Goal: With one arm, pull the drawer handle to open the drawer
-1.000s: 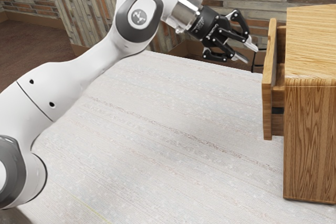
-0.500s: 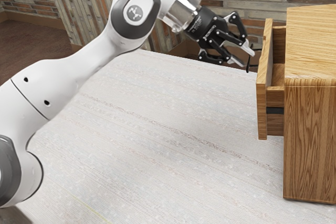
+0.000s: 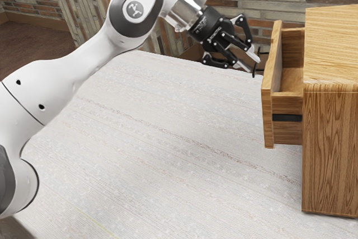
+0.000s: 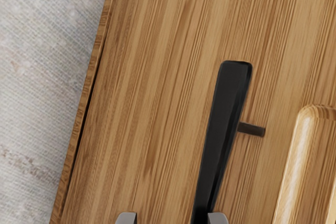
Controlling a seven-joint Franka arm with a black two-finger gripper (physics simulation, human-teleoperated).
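My pincer (image 3: 252,62), upper centre, is spread around the black handle (image 4: 223,129). The drawer (image 3: 272,88) stands partly open above the surface (image 3: 168,155).

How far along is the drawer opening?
Done: the drawer already stands partly out of the cabinet, its inside showing. In hand: the gripper is at the black handle. Left: probably more pulling, if it should open fully.

Wooden drawer (image 3: 284,104) partly open, slim black handle (image 4: 223,135) on front
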